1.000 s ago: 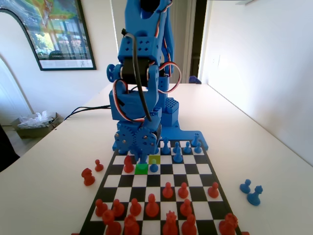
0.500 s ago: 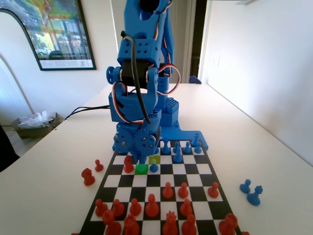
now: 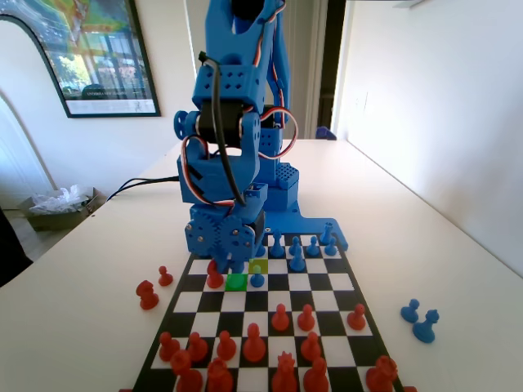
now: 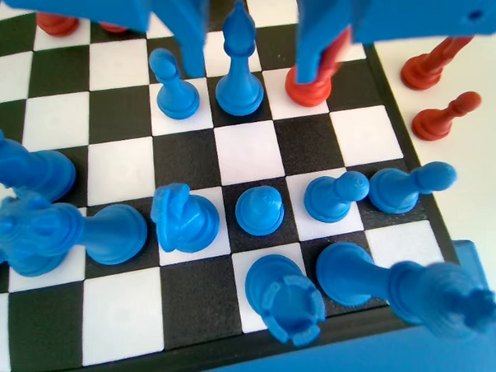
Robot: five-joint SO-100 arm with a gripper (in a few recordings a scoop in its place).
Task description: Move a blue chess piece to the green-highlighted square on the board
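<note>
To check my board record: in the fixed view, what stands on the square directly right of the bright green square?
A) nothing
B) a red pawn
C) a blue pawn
C: a blue pawn stands just right of the green square.

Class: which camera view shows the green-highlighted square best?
The fixed view: the green-highlighted square stands out bright, just below the gripper, beside a blue pawn. In the wrist view the board looks plain black and white, without colour.
</note>
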